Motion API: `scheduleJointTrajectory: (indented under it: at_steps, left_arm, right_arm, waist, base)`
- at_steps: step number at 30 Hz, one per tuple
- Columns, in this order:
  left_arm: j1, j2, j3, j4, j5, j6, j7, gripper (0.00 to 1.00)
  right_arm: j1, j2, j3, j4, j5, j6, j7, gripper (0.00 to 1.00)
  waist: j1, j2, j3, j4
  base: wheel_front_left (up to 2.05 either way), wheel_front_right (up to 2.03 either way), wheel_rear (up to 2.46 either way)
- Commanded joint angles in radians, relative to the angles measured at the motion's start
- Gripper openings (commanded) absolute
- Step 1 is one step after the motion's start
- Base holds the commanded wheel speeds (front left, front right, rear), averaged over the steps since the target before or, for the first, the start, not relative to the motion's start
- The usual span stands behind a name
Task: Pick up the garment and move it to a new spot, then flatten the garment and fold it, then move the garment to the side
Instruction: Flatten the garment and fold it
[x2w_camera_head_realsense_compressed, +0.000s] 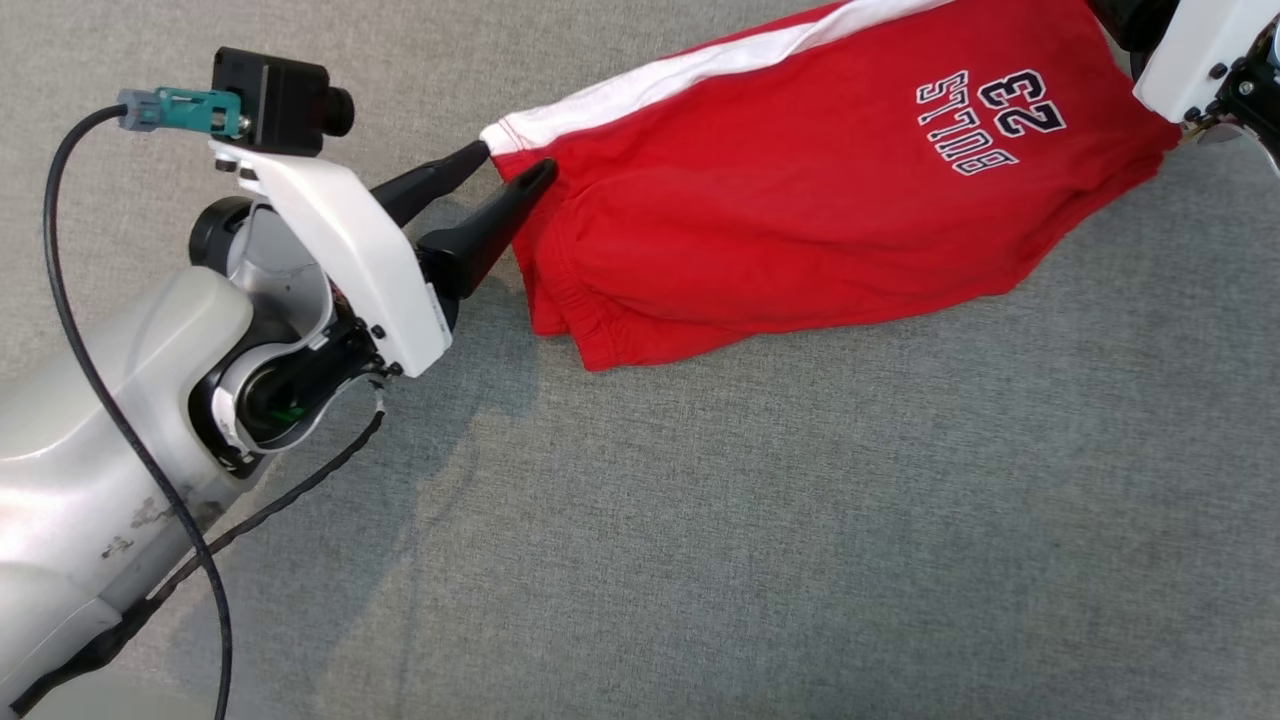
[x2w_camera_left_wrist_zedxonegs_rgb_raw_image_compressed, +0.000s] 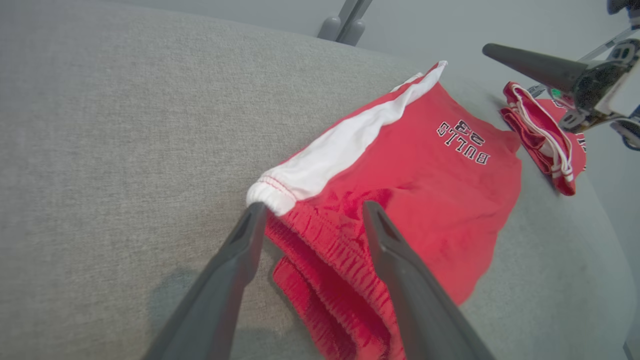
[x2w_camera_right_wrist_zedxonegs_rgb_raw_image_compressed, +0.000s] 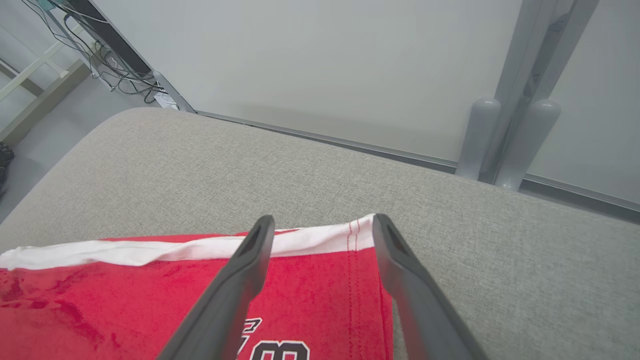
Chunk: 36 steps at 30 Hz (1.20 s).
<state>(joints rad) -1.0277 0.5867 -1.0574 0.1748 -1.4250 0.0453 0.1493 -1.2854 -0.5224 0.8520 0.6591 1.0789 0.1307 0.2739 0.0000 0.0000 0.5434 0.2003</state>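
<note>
The garment, a folded red bundle with red-and-white striped trim (x2w_camera_left_wrist_zedxonegs_rgb_raw_image_compressed: 542, 132), lies at the far edge of the grey cushion, just below my right arm's dark finger (x2w_camera_left_wrist_zedxonegs_rgb_raw_image_compressed: 525, 62); its lettering is mostly hidden. Red shorts (x2w_camera_head_realsense_compressed: 800, 200) with a white side panel and "BULLS 23" print lie spread between my grippers. My left gripper (x2w_camera_head_realsense_compressed: 513, 162) is open, its fingers straddling the waistband corner (x2w_camera_left_wrist_zedxonegs_rgb_raw_image_compressed: 280, 197). My right gripper (x2w_camera_right_wrist_zedxonegs_rgb_raw_image_compressed: 322, 220) is open over the shorts' hem corner (x2w_camera_right_wrist_zedxonegs_rgb_raw_image_compressed: 357, 235) at the other end.
A grey fabric surface (x2w_camera_head_realsense_compressed: 700, 520) stretches wide in front of the shorts. Its rounded far edge (x2w_camera_right_wrist_zedxonegs_rgb_raw_image_compressed: 350, 145) drops toward a pale wall with two grey posts (x2w_camera_right_wrist_zedxonegs_rgb_raw_image_compressed: 505, 140). Cables and a frame (x2w_camera_right_wrist_zedxonegs_rgb_raw_image_compressed: 115, 75) sit on the floor at the left.
</note>
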Motion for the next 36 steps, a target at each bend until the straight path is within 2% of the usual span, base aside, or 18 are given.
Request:
scheduleJointTrajectory:
  at_steps: [1,7,14,18,25,31,32,36]
  left_arm:
    - [0.012,0.011,0.0,0.001,0.006,0.006,-0.005,1.0]
    - [0.057,0.066,-0.003,-0.028,0.036,0.045,-0.042,1.0]
    - [0.14,0.113,-0.007,-0.086,0.083,0.123,-0.138,1.0]
    - [0.17,0.11,-0.021,-0.128,0.168,0.133,-0.238,1.0]
    - [0.232,0.082,0.014,-0.159,0.255,0.219,-0.39,1.0]
    - [0.303,0.065,0.055,-0.169,0.272,0.227,-0.411,1.0]
    - [0.331,0.059,0.069,-0.166,0.272,0.224,-0.415,1.0]
    - [0.369,0.053,0.089,-0.157,0.273,0.221,-0.414,1.0]
  right_arm:
    - [0.008,-0.006,0.004,-0.003,0.005,0.0,-0.012,1.0]
    - [0.062,-0.027,0.029,-0.009,0.038,0.0,-0.074,1.0]
    - [0.136,-0.028,0.066,0.033,0.091,0.0,-0.082,1.0]
    - [0.162,-0.027,0.068,0.086,0.131,0.0,-0.075,1.0]
    - [0.188,-0.013,0.084,0.19,0.199,0.0,0.005,1.0]
    - [0.187,0.002,0.086,0.286,0.226,0.0,0.062,1.0]
    - [0.189,0.014,0.085,0.332,0.237,0.0,0.082,1.0]
    - [0.199,0.04,0.084,0.389,0.261,0.0,0.142,1.0]
  waist:
    - [0.0,0.0,-0.013,-0.006]
    - [0.0,0.0,-0.089,-0.029]
    - [0.0,0.0,-0.16,-0.035]
    - [0.0,0.0,-0.173,-0.01]
    - [0.0,0.0,-0.183,0.049]
    - [0.0,0.0,-0.18,0.082]
    - [0.0,0.0,-0.178,0.091]
    - [0.0,0.0,-0.179,0.101]
  base:
    - [0.0,0.0,0.0]
    - [0.0,0.0,0.0]
    - [0.0,0.0,0.0]
    - [0.0,0.0,0.0]
    - [0.0,0.0,0.0]
    - [0.0,0.0,0.0]
    - [0.0,0.0,0.0]
    - [0.0,0.0,0.0]
